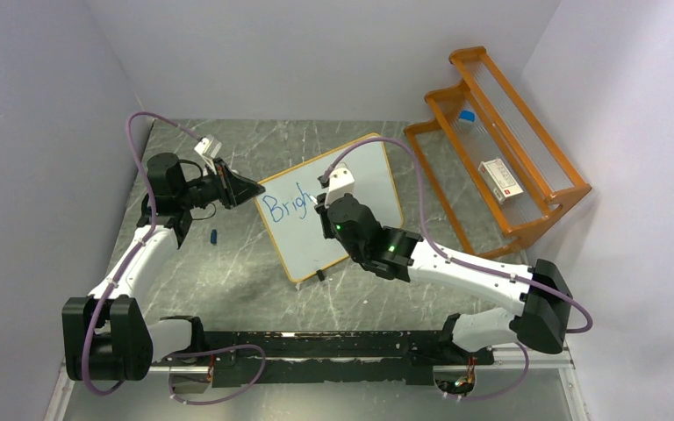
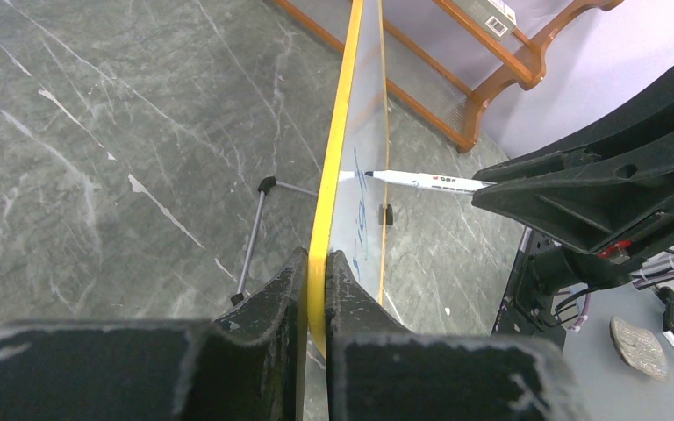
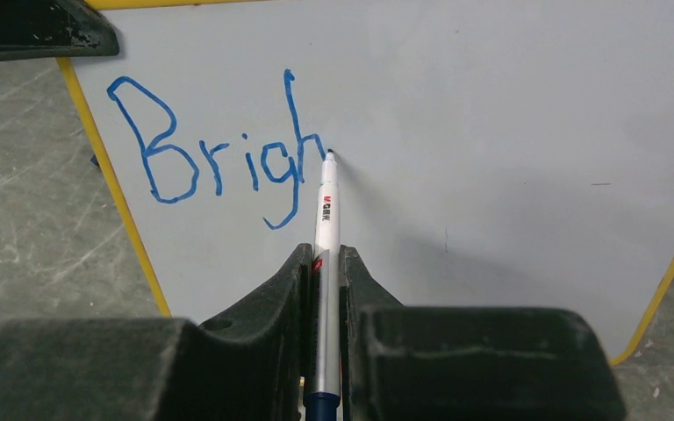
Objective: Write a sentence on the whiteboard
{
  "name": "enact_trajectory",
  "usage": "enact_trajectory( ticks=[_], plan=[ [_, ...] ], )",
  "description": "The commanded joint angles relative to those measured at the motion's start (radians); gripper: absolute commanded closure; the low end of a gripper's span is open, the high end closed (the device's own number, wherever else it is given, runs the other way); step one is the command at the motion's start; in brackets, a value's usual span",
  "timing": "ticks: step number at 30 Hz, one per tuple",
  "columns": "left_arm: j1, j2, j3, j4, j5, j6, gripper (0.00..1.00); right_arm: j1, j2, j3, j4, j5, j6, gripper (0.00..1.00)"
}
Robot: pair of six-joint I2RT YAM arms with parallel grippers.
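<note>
- The whiteboard (image 1: 303, 250) stands propped up around the middle of the table, slightly toward the far edge. It's turned at an angle, so its writing face points at the near right corner.
- The left gripper (image 2: 316, 263) has its fingers pressed onto the board's yellow-orange frame, one on each side. It's pinching the board's left edge, on the side toward the left edge of the table.
- The right gripper (image 3: 323, 254) is clamped around a marker (image 3: 326, 210), a white barrel with a dark tip, squeezed between both fingers.
- The marker tip is touching the board face right at the end of the blue lettering (image 3: 219, 158).
- That lettering reads "Brigh" and nothing more. It sits in the upper left of the board, and the rest of the white surface is bare.
- A thin wire foot sticks out behind the board in the left wrist view.
- An orange rack (image 1: 500, 167) sits at the far right corner of the table with a small white box (image 1: 500, 180) on it.
- There's a little blue thing (image 1: 214, 235) on the table between the left arm and the board. It's too small to tell what it is.
</note>
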Motion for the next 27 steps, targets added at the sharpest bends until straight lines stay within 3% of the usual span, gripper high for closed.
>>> enact_trajectory(
  ticks=[1, 27],
  plan=[
    [-0.024, 0.038, -0.019, -0.114, -0.034, 0.059, 0.95, -0.008, 0.017, 0.019, 0.014, 0.005, -0.008, 1.0],
    [-0.024, 0.038, -0.018, -0.117, -0.033, 0.062, 0.95, -0.033, -0.004, -0.006, 0.008, 0.071, 0.013, 1.0]
  ],
)
